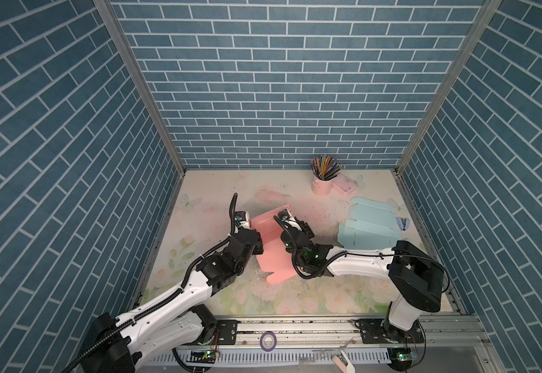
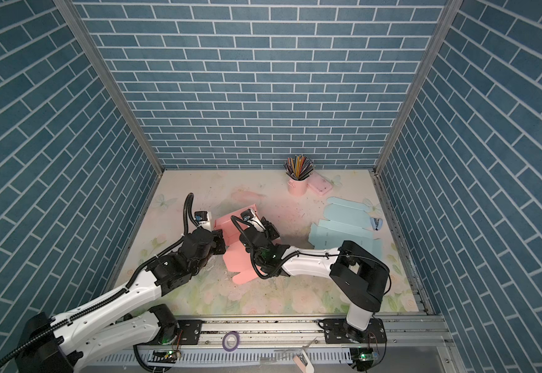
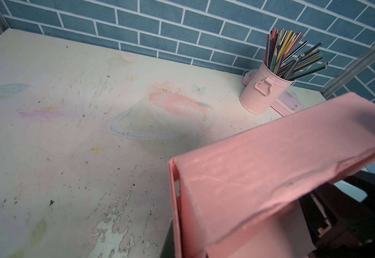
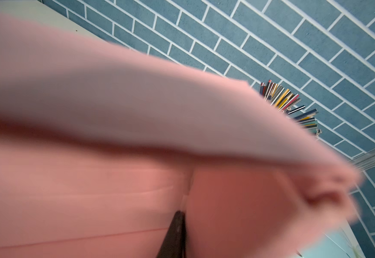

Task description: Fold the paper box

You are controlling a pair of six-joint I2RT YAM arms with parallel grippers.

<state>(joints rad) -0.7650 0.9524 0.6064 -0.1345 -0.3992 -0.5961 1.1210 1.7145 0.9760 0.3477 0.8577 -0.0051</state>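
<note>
- The pink paper box (image 1: 274,252) sits near the middle of the table (image 1: 218,193), a little toward 9 o'clock.
- It is half folded. Its far part stands up, and a flap with a round tab lies flat, pointing to 6 o'clock.
- The left claw (image 1: 258,247) is closed tight on the box's 9 o'clock edge.
- The right claw (image 1: 293,227) is at the box's 3 o'clock side, right up against the pink paper. It is nearly closed, but I cannot tell if it is moving, and its wrist view is mostly blurry pink.
- Blue brick walls (image 1: 263,97) stand along the table's 9, 12 and 3 o'clock edges. A metal rail (image 1: 295,326) runs along the 6 o'clock edge.
- There is room to move on the bare table from 10 to 12 o'clock. There is also a bare strip at 6 o'clock, between the box and the rail.
- The 3 o'clock side is crowded. A flat blue paper box (image 1: 369,226) lies there, and the right arm (image 1: 360,264) hangs over its near corner.
- Count: two claws, one pink box and one flat blue box.
- At 1 o'clock there is one pink cup (image 1: 321,187) full of pencils (image 1: 325,166), with one small pink case (image 1: 344,187) just beside it.
- One purple tape ring (image 1: 268,340) lies on the rail.
</note>
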